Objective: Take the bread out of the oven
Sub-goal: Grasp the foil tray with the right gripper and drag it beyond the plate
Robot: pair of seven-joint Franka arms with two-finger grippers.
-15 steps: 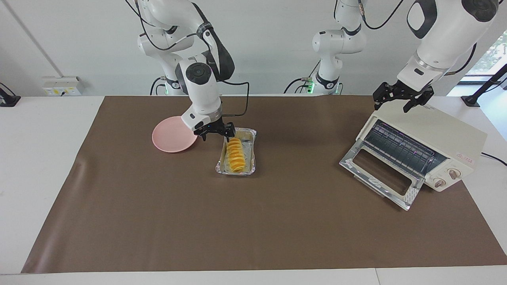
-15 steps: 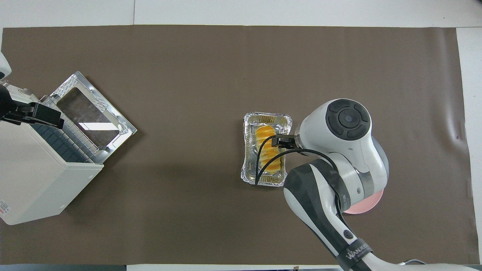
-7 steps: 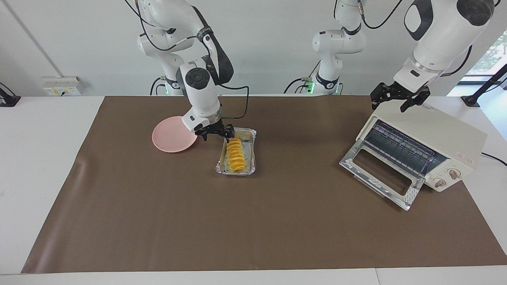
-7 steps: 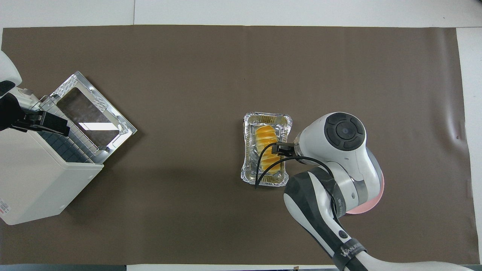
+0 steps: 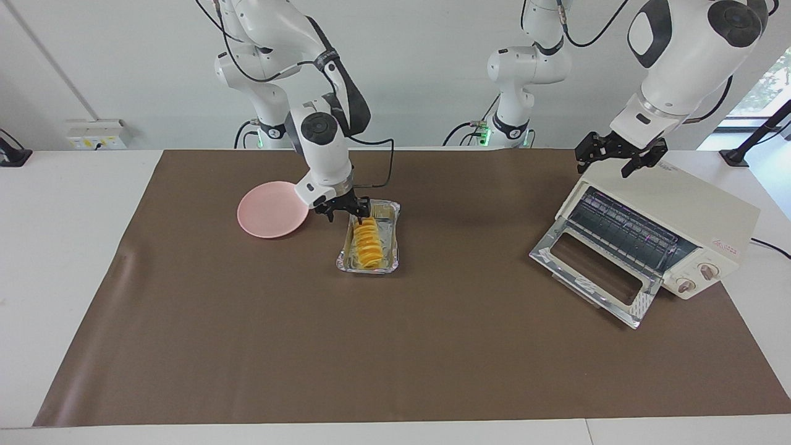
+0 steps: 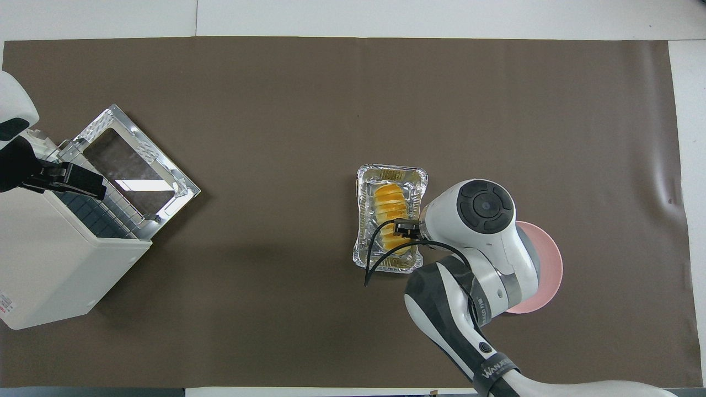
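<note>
The yellow-orange bread point(image 5: 367, 244) lies in a crinkled foil tray point(image 5: 387, 264) on the brown mat, well outside the oven; it also shows in the overhead view point(image 6: 389, 205). My right gripper point(image 5: 346, 212) is open and low over the tray's long side nearer the plate, fingers by the bread. The cream-white oven point(image 5: 698, 213) stands at the left arm's end, its glass door point(image 5: 593, 272) dropped open and its rack bare. My left gripper point(image 5: 617, 162) is open and empty, up over the oven's top edge.
A round pink plate point(image 5: 269, 213) lies beside the tray toward the right arm's end, partly under the right arm in the overhead view point(image 6: 543, 275). The brown mat point(image 5: 395, 346) covers the table. The oven point(image 6: 49, 264) has two knobs point(image 5: 697, 278).
My right gripper has moved lower over the tray. My left gripper has barely moved over the oven top.
</note>
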